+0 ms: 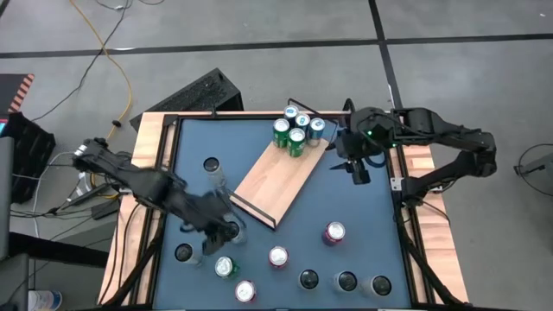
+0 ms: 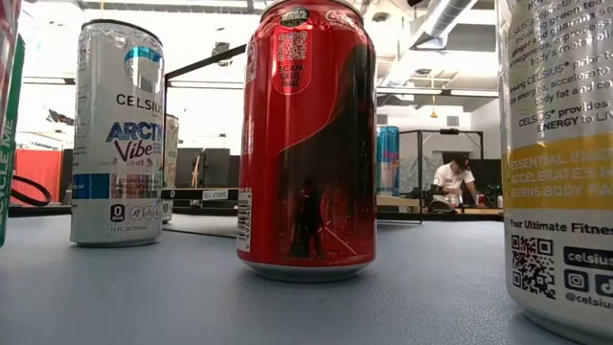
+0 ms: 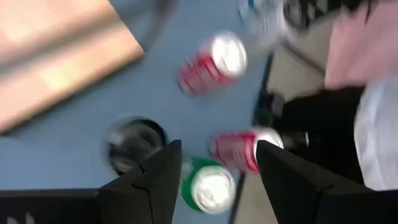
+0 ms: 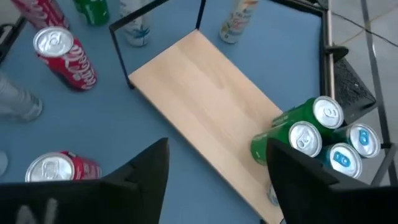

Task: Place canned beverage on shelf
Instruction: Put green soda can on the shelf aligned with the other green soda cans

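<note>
The shelf (image 1: 275, 178) lies slanted in the middle of the blue table (image 1: 363, 207), and at its far end five cans stand close together, two green cans (image 1: 289, 136) and three blue cans (image 1: 309, 123). The rest of the board is bare wood. The right gripper (image 1: 352, 166) hovers just beside this far end, over the table, with its fingers wide apart and nothing between them. The left gripper (image 1: 226, 235) is near the low end of the shelf, partly open and empty, above a green-topped can (image 1: 225, 267). Around it stand a red can (image 1: 278, 257), another red can (image 1: 245, 291) at the near edge, and a pink-red can (image 1: 334, 232) further to the right. Dark-topped cans (image 1: 346, 282) stand in a row along the near edge. In the low view a tall red can (image 2: 306, 144) fills the middle and hides much of the table behind it.
</note>
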You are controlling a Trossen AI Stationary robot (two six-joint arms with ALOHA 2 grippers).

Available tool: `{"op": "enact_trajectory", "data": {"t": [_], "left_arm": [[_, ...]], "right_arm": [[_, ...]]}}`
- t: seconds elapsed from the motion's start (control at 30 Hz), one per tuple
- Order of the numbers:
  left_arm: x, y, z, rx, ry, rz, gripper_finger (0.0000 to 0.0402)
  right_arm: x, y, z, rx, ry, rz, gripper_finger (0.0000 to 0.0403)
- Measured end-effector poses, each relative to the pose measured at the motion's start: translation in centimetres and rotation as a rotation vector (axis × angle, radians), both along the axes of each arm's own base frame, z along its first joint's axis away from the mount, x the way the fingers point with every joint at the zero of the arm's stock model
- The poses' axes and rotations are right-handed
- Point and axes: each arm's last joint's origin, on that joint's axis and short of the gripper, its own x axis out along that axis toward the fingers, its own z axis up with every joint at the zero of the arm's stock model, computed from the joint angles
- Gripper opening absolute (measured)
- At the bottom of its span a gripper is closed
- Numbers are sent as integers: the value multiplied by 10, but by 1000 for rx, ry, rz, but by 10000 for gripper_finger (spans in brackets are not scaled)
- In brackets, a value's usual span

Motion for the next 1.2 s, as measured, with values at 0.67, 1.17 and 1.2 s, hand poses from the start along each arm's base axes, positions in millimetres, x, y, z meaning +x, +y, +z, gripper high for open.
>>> {"op": "enact_trajectory", "data": {"t": [0.67,1.17,1.2], "left_arm": [[21,-69,-57,42,286,-48,194],[6,-68,20,193,162,-242,194],[6,-68,19,225,145,-268,194]], "right_arm": [[0,0,-2,-1,18,4,259],[7,-1,-15,6,72,-1,259],[7,-1,-15,7,74,-2,259]]}}
